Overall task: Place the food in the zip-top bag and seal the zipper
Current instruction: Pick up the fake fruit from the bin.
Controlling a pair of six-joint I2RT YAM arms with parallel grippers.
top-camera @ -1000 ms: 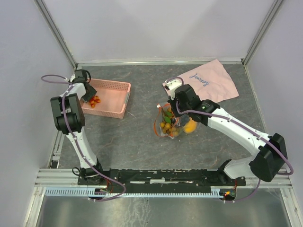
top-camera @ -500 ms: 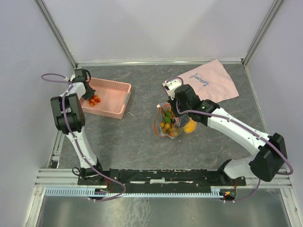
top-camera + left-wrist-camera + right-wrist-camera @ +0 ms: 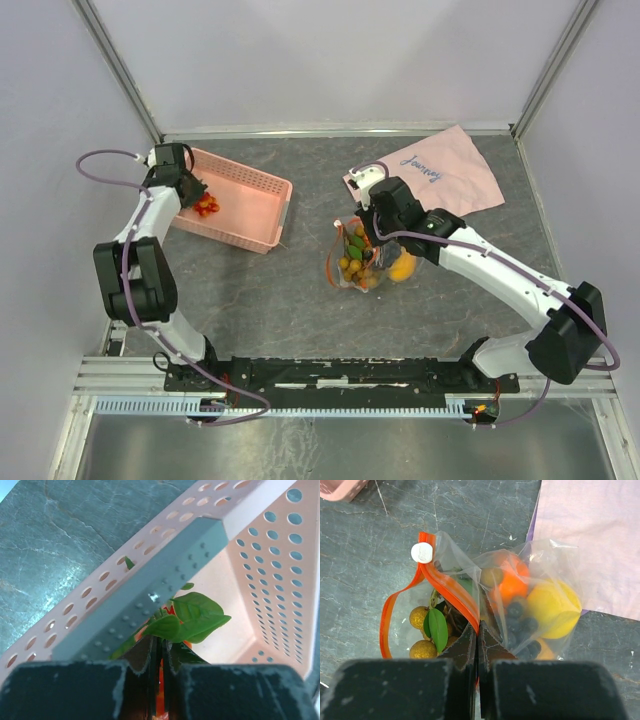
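My left gripper [image 3: 197,199] reaches into the pink basket [image 3: 250,215] at the far left. In the left wrist view its jaws [image 3: 160,647] are shut on the red pieces [image 3: 161,699] with green leaves [image 3: 195,612], just behind the basket rim [image 3: 165,565]. The clear zip-top bag [image 3: 365,262] stands mid-table. My right gripper [image 3: 477,630] is shut on its orange-red zipper [image 3: 447,587], whose white slider [image 3: 422,552] sits at the far end. The mouth gapes to the left. Inside lie a lemon [image 3: 555,605], an orange [image 3: 512,582], dark grapes [image 3: 520,617] and a tan berry cluster [image 3: 422,630].
A pink cloth with writing [image 3: 450,180] lies at the back right, just behind the bag. Grey walls and metal frame posts close in the table on three sides. The arm bases and a rail run along the near edge.
My left gripper has closed on the red pieces. The left arm's elbow has dropped toward the near edge, and the basket has slid and turned to the right. The right arm and bag have stayed put.
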